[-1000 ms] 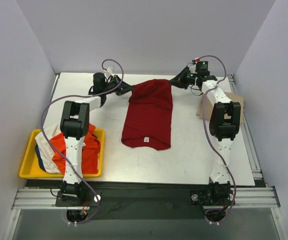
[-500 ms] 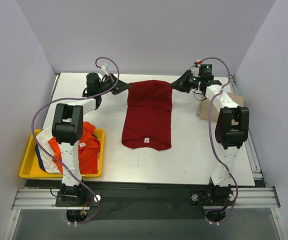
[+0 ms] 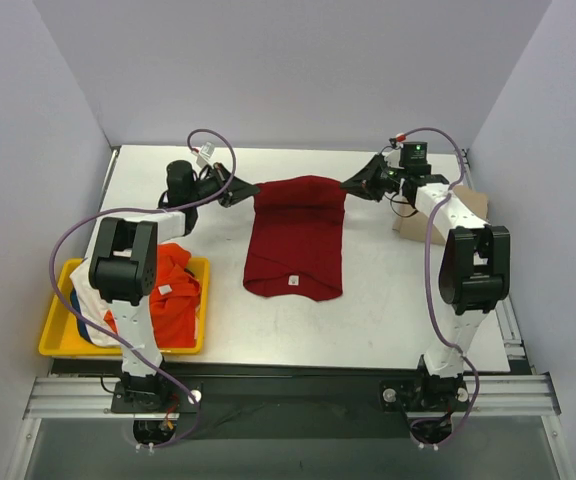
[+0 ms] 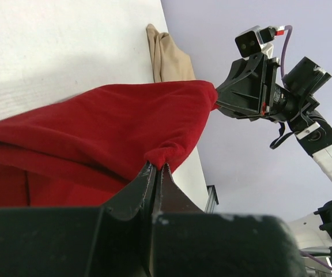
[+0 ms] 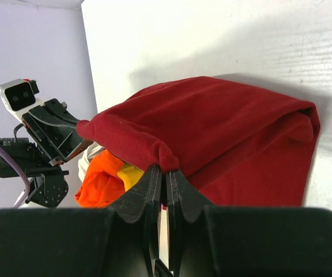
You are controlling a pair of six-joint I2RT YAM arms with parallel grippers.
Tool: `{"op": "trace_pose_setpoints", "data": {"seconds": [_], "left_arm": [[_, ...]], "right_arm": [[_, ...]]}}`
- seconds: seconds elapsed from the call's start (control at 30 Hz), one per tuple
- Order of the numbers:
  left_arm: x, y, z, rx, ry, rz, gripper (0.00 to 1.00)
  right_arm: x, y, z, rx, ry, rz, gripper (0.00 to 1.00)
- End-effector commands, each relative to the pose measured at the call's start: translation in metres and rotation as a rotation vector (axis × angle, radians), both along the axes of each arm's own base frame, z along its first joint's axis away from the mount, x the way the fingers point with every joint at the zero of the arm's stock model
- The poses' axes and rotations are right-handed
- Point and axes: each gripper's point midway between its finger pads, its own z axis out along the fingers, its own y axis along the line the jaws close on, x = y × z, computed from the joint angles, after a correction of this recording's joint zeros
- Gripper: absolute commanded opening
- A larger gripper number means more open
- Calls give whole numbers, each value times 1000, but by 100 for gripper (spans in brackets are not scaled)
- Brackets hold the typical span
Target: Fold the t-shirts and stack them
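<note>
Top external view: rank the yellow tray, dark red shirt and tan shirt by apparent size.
1. yellow tray
2. dark red shirt
3. tan shirt, partly hidden by the right arm; visible part only

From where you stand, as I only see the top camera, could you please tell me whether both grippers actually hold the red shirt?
Observer: Yes for the left. Its wrist view shows the left gripper shut on a pinch of the red shirt at its edge.
Operator: Thank you, and the right one?
Observer: Its wrist view shows the right gripper shut on a fold of the shirt's edge too.
</note>
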Motion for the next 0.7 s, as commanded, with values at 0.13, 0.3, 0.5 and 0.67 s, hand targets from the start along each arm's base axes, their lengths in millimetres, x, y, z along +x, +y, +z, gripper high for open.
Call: {"op": "trace_pose_setpoints", "data": {"seconds": [0.13,0.3,0.5,0.67], "left_arm": [[-24,7,41,-2,-135,-19,0],[-37,11,32,14,-110,-18,0],[-50,15,33,28,-108,-12,0],[-62,17,24,42,-83,-14,0]], "right_arm": [[-27,6,38,10,-95,45,0],[-46,8,31,3,-72,60,0],[-69,12,19,-13,-36,87,0],[-82,11,11,-18,-9,96,0]]}}
